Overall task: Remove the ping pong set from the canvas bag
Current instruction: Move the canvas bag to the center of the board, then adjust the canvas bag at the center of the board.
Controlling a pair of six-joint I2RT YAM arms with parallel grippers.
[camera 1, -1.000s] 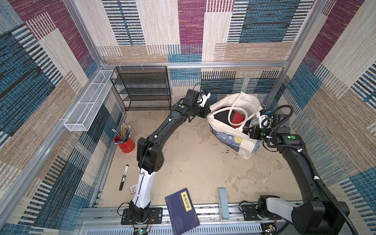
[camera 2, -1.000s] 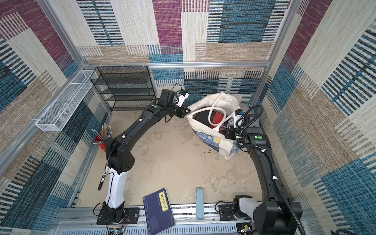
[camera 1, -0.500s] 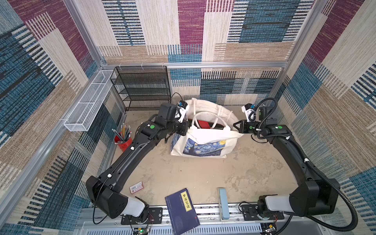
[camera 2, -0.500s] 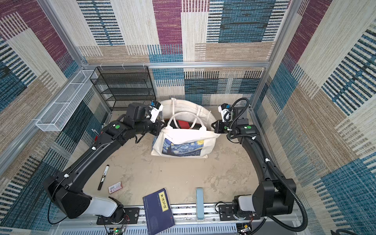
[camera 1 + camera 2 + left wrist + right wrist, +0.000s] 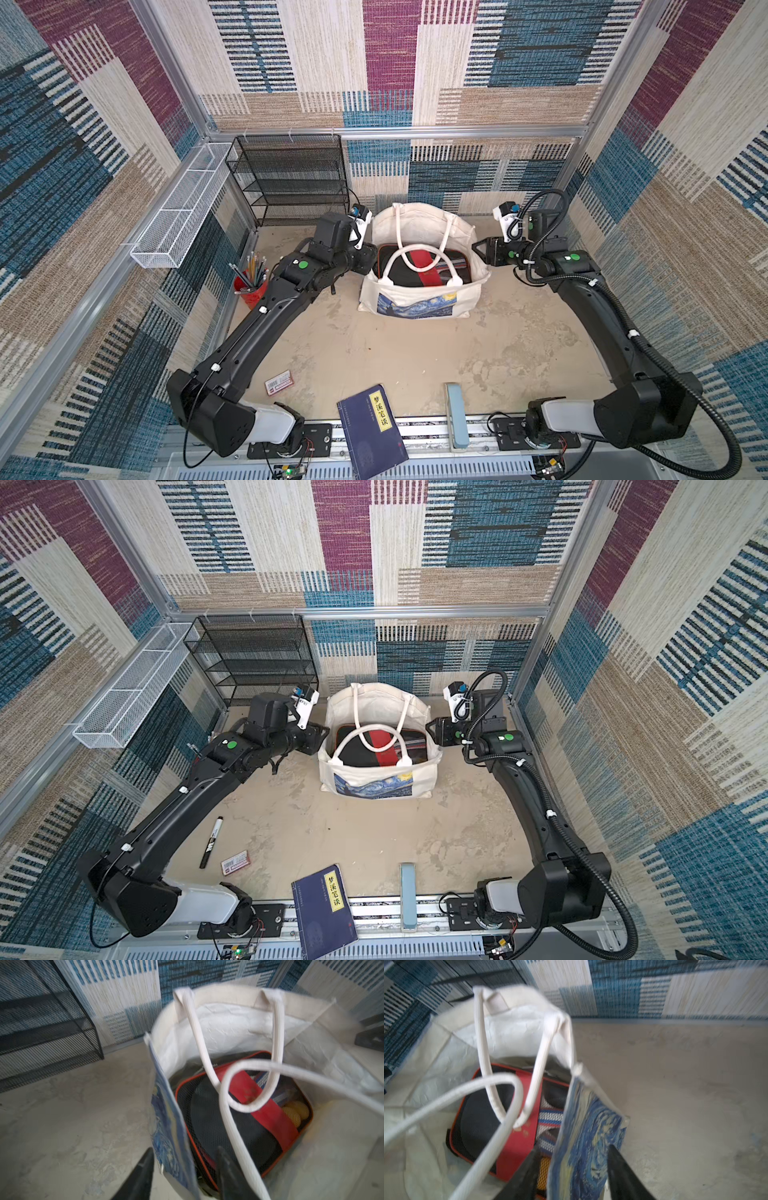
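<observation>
In a top view the bag [image 5: 419,301] stood upright at mid-frame, mouth up, with the case [image 5: 419,270] flat on its bottom, long axis left to right. The left gripper [image 5: 185,1150] and right gripper [image 5: 574,1147] each straddled an end wall, jaws parted and gripping nothing. The case lay below and inward of both, about equally near.
</observation>
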